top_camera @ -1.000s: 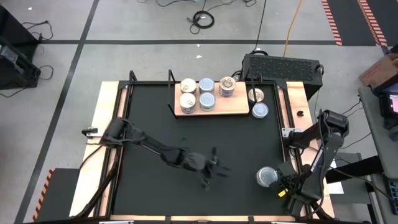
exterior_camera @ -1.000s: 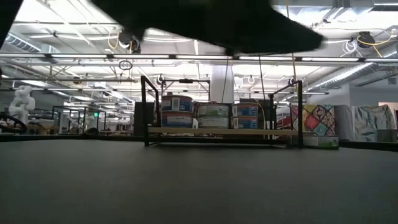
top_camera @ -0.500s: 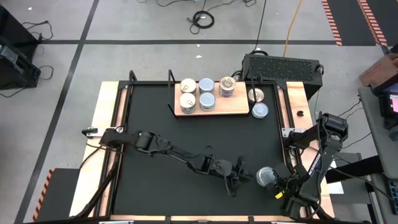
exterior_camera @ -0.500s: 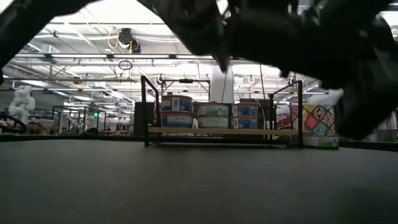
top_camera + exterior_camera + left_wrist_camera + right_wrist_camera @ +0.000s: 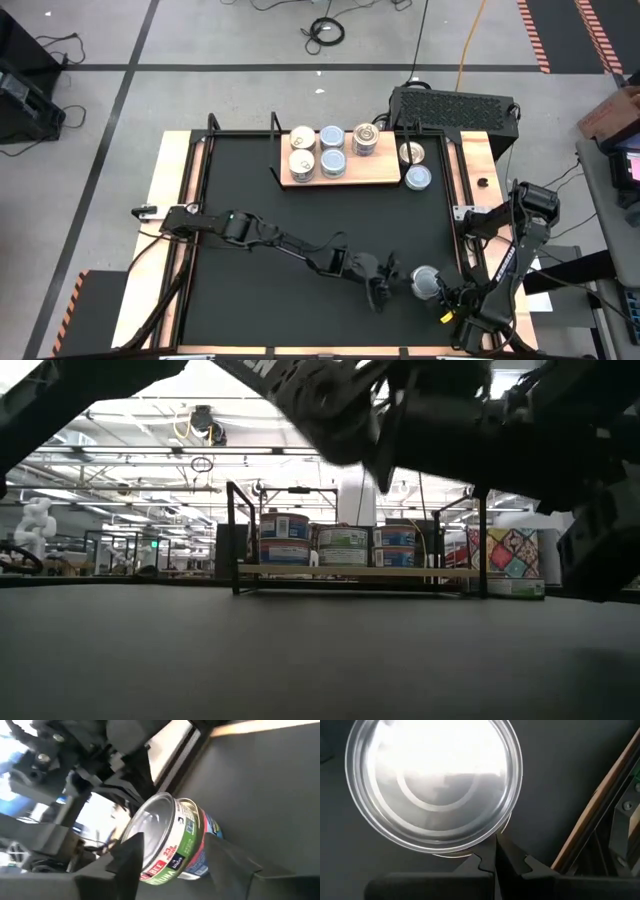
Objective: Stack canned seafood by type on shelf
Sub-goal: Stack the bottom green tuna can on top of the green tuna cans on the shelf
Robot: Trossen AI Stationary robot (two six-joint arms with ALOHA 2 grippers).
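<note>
Black tabletop (image 5: 250,180) fills the middle of my overhead feed, cables and taped floor beyond it, a bright hall behind in the low camera.

Change in the last second: my left arm has swung from mid-table toward the near right corner — the left gripper (image 5: 385,290) now sits just beside a loose tin (image 5: 426,282) stacked on another. Its jaws have also been widening over that stretch. In the left wrist camera the two dark fingers (image 5: 127,857) stand apart on either side of that tin (image 5: 172,840), silver top, green-and-red label; nothing is held. I can't tell whether either finger touches the tin wall.

The right gripper (image 5: 447,305) is also at this tin, on its near right side. Its fingers (image 5: 495,855) are pressed together, tips at the edge of the tin's lid (image 5: 432,782) — shut on nothing, as far as I see. It seems to be nudging or steadying the can, not gripping.

The shelf (image 5: 345,175) stands at the far edge, five tins showing on it from above, the low camera showing them two high (image 5: 343,547). Two more tins (image 5: 415,165) lie just right of the board, off it.

My read: a pickup by the left arm is being lined up; closing comes next. Risk — two grippers crowd two small stacked cans.
</note>
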